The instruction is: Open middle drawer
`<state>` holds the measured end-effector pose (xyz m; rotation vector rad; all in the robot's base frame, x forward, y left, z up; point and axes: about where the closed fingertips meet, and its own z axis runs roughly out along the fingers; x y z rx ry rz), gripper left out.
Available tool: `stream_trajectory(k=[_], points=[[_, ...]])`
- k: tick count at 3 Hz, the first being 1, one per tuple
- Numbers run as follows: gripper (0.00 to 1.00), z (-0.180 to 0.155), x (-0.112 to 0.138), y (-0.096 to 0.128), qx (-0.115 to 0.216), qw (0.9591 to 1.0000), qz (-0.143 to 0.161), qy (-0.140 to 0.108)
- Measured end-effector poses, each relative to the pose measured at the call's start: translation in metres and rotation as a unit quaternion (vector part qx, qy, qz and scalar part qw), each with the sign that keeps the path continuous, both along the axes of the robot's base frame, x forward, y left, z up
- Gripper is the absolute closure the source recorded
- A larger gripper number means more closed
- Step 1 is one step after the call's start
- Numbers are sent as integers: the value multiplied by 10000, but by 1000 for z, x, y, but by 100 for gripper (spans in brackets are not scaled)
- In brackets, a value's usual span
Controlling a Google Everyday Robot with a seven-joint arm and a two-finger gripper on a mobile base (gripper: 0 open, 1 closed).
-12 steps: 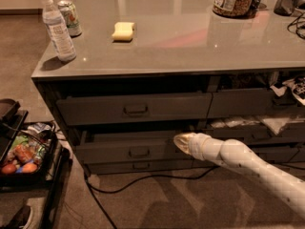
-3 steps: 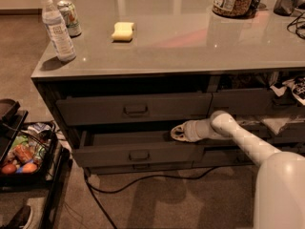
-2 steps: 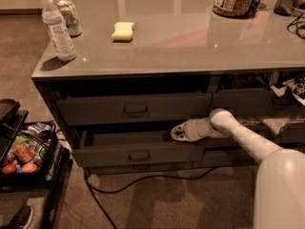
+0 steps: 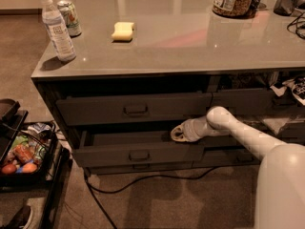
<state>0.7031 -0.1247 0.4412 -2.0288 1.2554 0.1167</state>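
**Middle drawer partly out: take it low and square**

The middle drawer (image 4: 107,154) sits at about 7 o'clock from the centre of the view, under the counter (image 4: 190,42). Its front stands out from the cabinet face, and a dark gap shows behind its top edge. The gripper (image 4: 177,134) is at 2 o'clock from the handle (image 4: 138,155), just above the right end of the front's top edge and pointing toward 9 o'clock. It is closed, but you cannot tell whether it touches the edge.

Expect a wide, stiff drawer of some weight that runs on slides. It should move steadily, not freely, and it may bind if you pull from one end. The front looks smooth and hard, so a push or hook on the top edge could slip.

The small loop handle at the centre of the front is your surest hold, and pulling there keeps the drawer square. If you work from the top edge, hook behind it near the middle and not out at 3 o'clock.

Keep clear of the top drawer (image 4: 95,111) at 12 o'clock from the handle. Mind the cable (image 4: 143,181) on the floor at 6 o'clock.
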Motion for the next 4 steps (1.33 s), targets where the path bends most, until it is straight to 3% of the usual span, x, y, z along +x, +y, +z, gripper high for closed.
stream_trajectory(k=[2, 3, 4], points=[[100, -2, -4, 4, -112, 9999, -2, 27], [100, -3, -19, 3, -169, 9998, -92, 79], [100, -4, -41, 1, -156, 9994, -224, -211]])
